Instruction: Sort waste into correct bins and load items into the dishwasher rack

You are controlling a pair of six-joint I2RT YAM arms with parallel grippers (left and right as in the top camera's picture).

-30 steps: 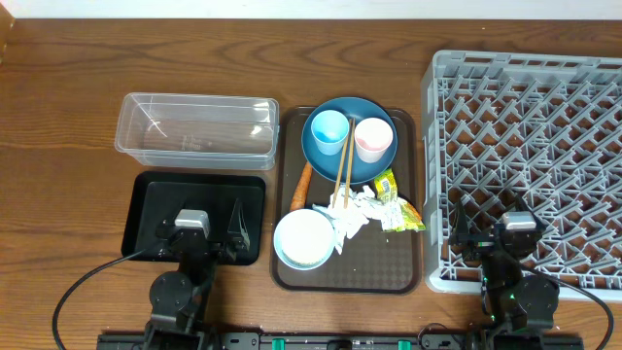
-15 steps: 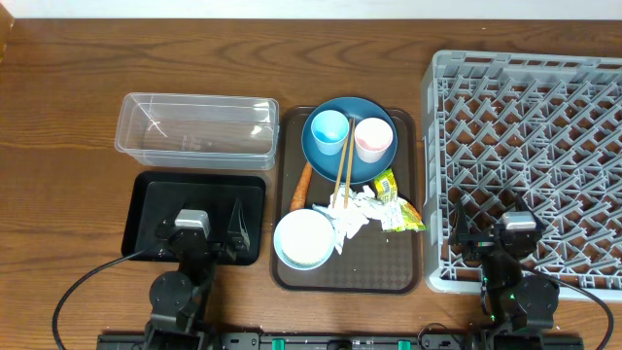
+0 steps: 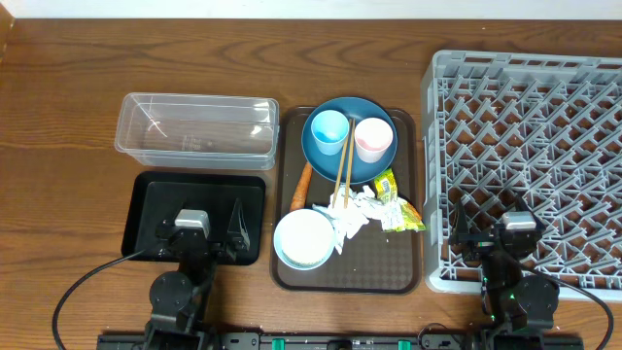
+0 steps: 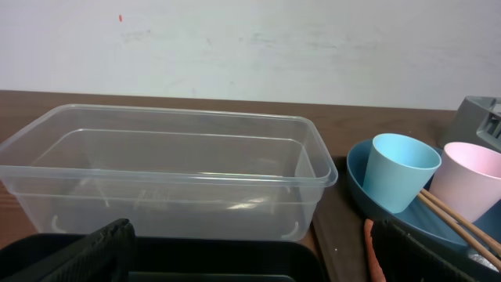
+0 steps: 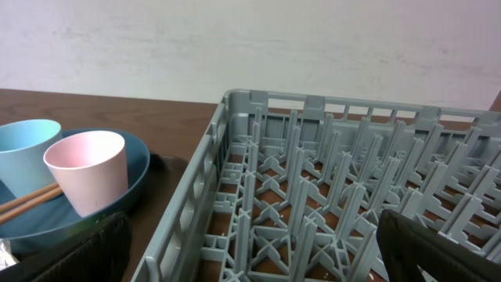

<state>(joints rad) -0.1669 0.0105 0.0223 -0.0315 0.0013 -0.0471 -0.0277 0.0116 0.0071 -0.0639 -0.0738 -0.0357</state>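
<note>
My left pincer (image 4: pixel 262 252) hangs spread wide over the black tray (image 3: pixel 146 194), with the clear tub (image 3: pixel 194 129) just beyond it at 12 o'clock. My right pincer (image 5: pixel 262 247) is spread wide too, above the grey rack (image 3: pixel 535 146) at its 7 o'clock corner. Between the 2 arms, the brown tray (image 3: pixel 389 272) sits just beside the rack's wall. It carries:
- the blue plate (image 3: pixel 364 167) at 12 o'clock, holding the light blue cup (image 3: pixel 329 128) and the pink cup (image 3: pixel 373 139)
- the chopsticks (image 3: pixel 343 165) crossing the plate's rim
- the bowl (image 3: pixel 305 238) at 7 o'clock
- the carrot (image 3: pixel 302 188) at 9
- the tissue (image 3: pixel 352 209) at the centre
- the wrapper (image 3: pixel 397 206) at 3, its print too small to read

Bare table (image 3: pixel 58 117) lies at 9 o'clock of the tub.
</note>
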